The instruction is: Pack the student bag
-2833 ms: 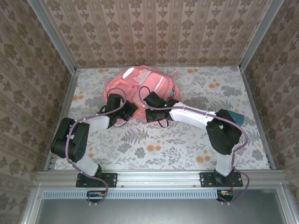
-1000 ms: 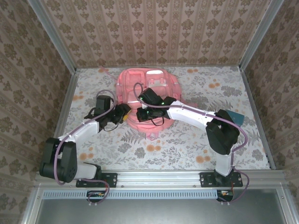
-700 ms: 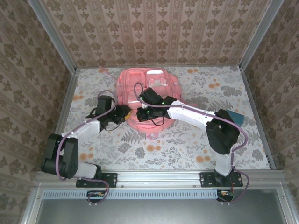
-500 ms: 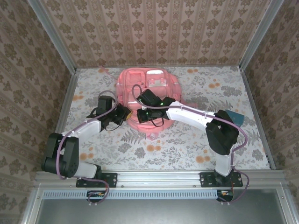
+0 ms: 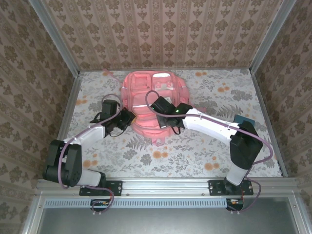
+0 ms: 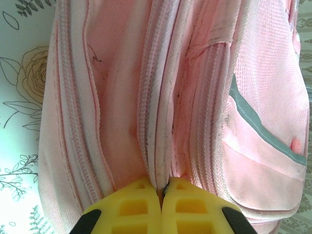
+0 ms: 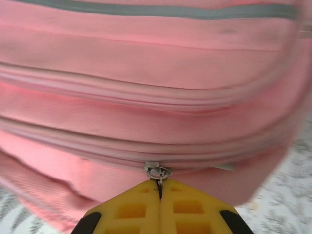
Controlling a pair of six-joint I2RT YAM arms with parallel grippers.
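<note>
Pads (image 6: 136, 207) of the left gripper (image 6: 162, 187) press together on a raised zip seam of the student bag (image 6: 122, 97), with a ridge of pink fabric running in between them. The right gripper (image 7: 160, 187) is likewise closed tight, and a small metal zip pull (image 7: 157, 172) is pinched at its tips.

From above, the left arm (image 5: 92, 130) folds at the near left, and its forearm reaches far and right to the bag's left flank. The right arm (image 5: 209, 124) rises from the near right to an elbow at the right, and its long white forearm stretches left over the bag's near edge.

The bag lies flat at the far middle of the floral table (image 5: 204, 151). Every zip in sight runs closed, so what it holds cannot be told.

The left wrist view gives several parallel zip tracks and a grey stripe (image 6: 263, 131) along the right. The right wrist view gives the zip slider head-on, slightly blurred. The overhead view adds a flat dark-blue thing (image 5: 243, 119) on the table at the right, just beyond the right elbow.
</note>
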